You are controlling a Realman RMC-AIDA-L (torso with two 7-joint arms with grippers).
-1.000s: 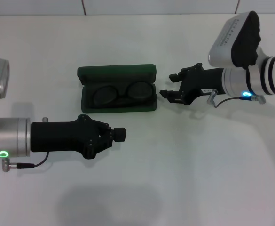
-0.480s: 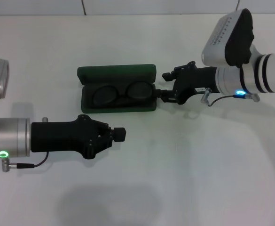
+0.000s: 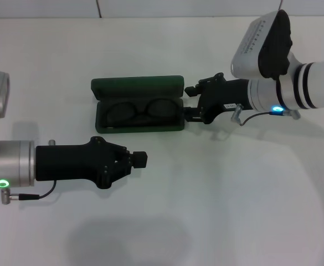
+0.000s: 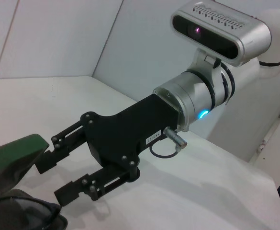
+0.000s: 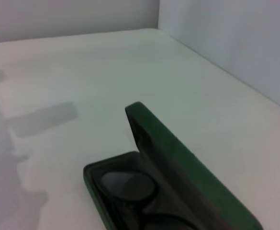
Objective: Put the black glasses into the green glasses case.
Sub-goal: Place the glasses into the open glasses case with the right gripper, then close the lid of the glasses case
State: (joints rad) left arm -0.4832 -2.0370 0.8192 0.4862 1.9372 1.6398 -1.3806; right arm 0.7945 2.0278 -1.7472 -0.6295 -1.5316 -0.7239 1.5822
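The green glasses case (image 3: pixel 137 85) lies open on the white table, lid raised at the back. The black glasses (image 3: pixel 142 111) lie folded inside its tray. My right gripper (image 3: pixel 188 102) is open at the case's right end, one finger near the lid's corner and one near the tray's front corner. The left wrist view shows this gripper (image 4: pixel 51 177) open and empty beside the case (image 4: pixel 13 155) and the glasses (image 4: pixel 20 211). The right wrist view shows the case (image 5: pixel 178 158) with a lens of the glasses (image 5: pixel 130 184) inside. My left gripper (image 3: pixel 141 159) is shut and empty, in front of the case.
The white table (image 3: pixel 234 194) is bare apart from the case. A wall runs along the table's far edge (image 3: pixel 150 8). The left arm's black body (image 3: pixel 78 163) lies along the table in front of the case's left half.
My right gripper has moved left, from a short way off to the case's right end, staying open. The left arm, the case and the glasses have hardly moved.
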